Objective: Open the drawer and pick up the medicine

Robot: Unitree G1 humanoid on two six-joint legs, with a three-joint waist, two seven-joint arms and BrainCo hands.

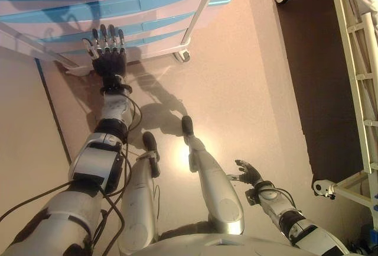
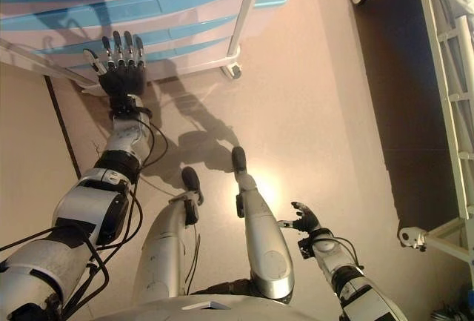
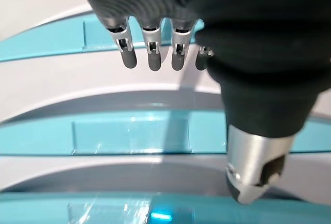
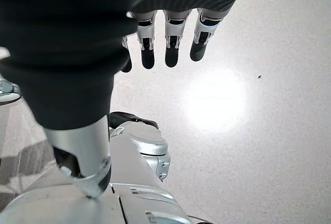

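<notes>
A drawer unit (image 1: 118,13) with white frames and translucent blue drawer fronts stands on wheels at the far left. All its drawers look closed. My left hand (image 1: 109,60) is stretched out in front of the lower drawers, fingers straight and open, fingertips close to a blue drawer front (image 3: 129,133) in the left wrist view. It holds nothing. My right hand (image 1: 248,173) hangs low at the near right, fingers relaxed and empty, above the bare floor. No medicine shows in any view.
The drawer unit's castor wheel (image 1: 184,56) sits on the beige floor. A dark floor strip runs along the right. A white wheeled frame (image 1: 354,90) with castors (image 1: 322,188) stands at the far right.
</notes>
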